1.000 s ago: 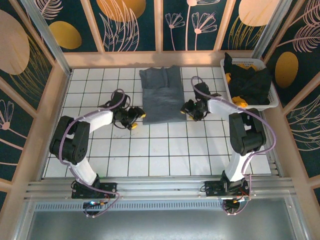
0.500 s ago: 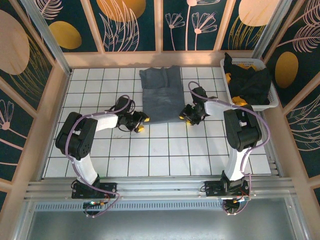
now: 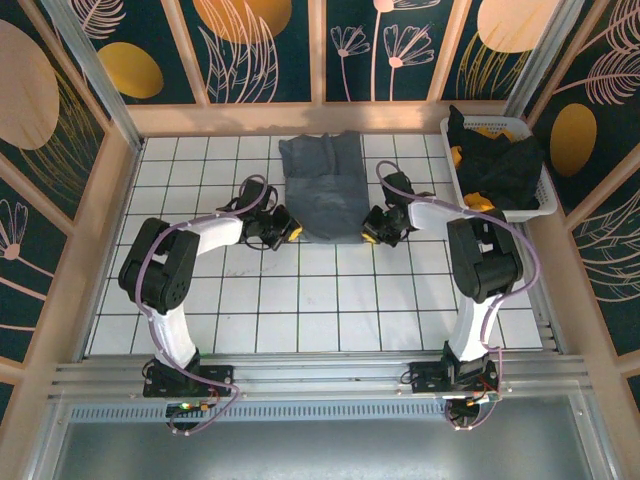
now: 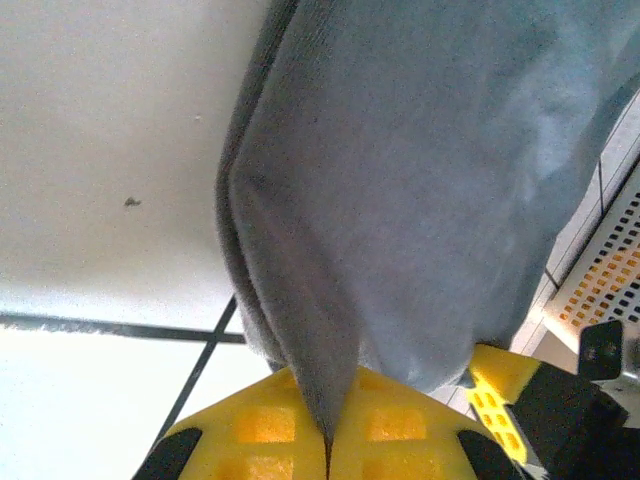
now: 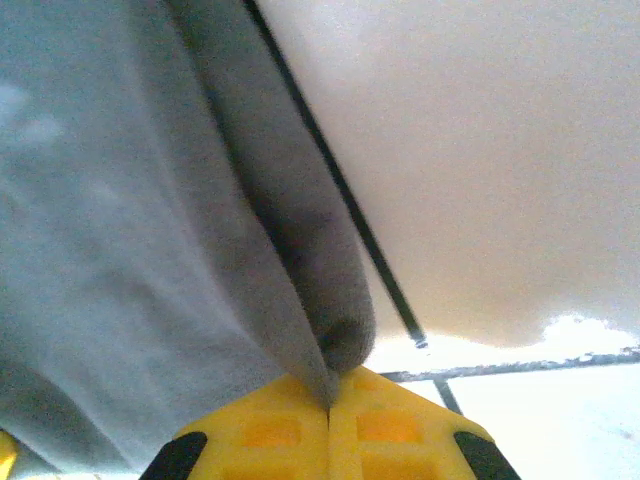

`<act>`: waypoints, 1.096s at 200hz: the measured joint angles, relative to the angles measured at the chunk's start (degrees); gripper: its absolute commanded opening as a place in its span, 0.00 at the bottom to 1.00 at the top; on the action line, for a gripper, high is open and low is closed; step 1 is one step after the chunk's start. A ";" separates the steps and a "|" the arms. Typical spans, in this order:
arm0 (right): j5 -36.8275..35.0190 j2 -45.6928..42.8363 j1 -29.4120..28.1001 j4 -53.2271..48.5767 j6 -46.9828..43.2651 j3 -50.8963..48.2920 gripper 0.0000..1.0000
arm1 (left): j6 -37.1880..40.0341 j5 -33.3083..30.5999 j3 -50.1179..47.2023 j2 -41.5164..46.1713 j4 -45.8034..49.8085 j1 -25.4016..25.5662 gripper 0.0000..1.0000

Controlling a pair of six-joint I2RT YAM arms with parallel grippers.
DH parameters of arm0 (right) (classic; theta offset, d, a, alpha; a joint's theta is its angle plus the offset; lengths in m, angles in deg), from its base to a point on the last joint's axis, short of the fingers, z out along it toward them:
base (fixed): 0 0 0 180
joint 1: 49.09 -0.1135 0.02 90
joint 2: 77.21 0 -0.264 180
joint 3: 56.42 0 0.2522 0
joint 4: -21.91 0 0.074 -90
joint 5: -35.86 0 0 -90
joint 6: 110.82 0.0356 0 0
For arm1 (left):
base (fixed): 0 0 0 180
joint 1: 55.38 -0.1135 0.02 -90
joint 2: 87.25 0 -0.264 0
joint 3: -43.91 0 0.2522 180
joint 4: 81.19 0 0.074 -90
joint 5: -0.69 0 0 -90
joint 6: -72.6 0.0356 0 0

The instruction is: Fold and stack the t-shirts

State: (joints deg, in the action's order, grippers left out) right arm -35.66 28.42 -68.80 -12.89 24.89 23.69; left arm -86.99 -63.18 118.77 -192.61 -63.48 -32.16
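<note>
Currently gripped: near hem of the slate grey-blue t-shirt (image 3: 322,190), one corner to each claw.
Left claw (image 4: 327,440): yellow pads pressed together on a pinch of the shirt's near left corner; the cloth rises straight out of the seam between them.
Right claw (image 5: 330,400): pads likewise clamped on the near right corner, with a rolled edge of cloth bulging just beside the pinch.
Reason for hold: judged a two-corner grip, so that the hem travels as one straight edge; the next fold probably carries it away from the claws and over the rest of the cloth.
Shirt position: flat on the worktop (image 3: 300,300), running from between the claws to the far side; narrowed to a long panel, sleeves apparently tucked in, far end a little rumpled.
Task stage: judged mid-fold on the first shirt; nothing stacked yet.
Surface under claws: white tiles with dark grout lines, bare on the near side of both claws.
Basket (image 3: 447,128): white slatted plastic, beyond and to the right of the right claw, well apart from the grey-blue cloth.
Basket contents: black t-shirt (image 3: 500,165) heaped on top, orange-yellow t-shirt (image 3: 478,203) showing at the edges beneath it; both unfolded.
Obstructions: nothing lies on the cloth between the claws; the wooden back rail (image 3: 300,118) stands just beyond the shirt's far end, so a long throw of the hem would likely meet it.
</note>
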 measured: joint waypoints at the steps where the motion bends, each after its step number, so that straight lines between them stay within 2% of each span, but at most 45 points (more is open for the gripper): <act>1: -0.02 -0.09 -0.02 0.00 -0.02 0.00 0.00 | 0.04 0.00 0.00 0.07 0.13 0.00 0.00; 36: 0.92 -5.38 -0.79 0.15 -0.66 -3.26 0.00 | 2.29 1.46 -2.03 5.01 1.75 0.00 0.00; 66: 3.26 -9.62 -4.42 -0.61 -1.49 -9.40 0.00 | 4.46 3.98 -8.15 11.17 4.17 0.02 0.00; 101: 6.99 -17.00 -10.56 -5.60 -1.90 -16.11 0.00 | 6.67 6.62 -16.28 20.06 10.49 0.83 0.00; 123: 9.29 -23.28 -11.47 -10.75 -1.88 -17.14 0.00 | 7.58 8.00 -19.06 27.39 15.37 1.57 0.00; 160: 11.65 -30.53 -11.41 -15.52 1.01 -15.56 0.00 | 7.87 8.15 -16.96 35.17 19.96 1.70 0.00; 219: 10.08 -29.53 -9.20 -19.87 4.94 -3.74 0.00 | 6.45 4.48 -6.60 34.47 20.24 1.36 0.00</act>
State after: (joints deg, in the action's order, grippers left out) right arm -25.58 -1.11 -78.00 -32.76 29.83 19.95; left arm -80.54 -58.70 112.17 -158.14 -43.24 -30.80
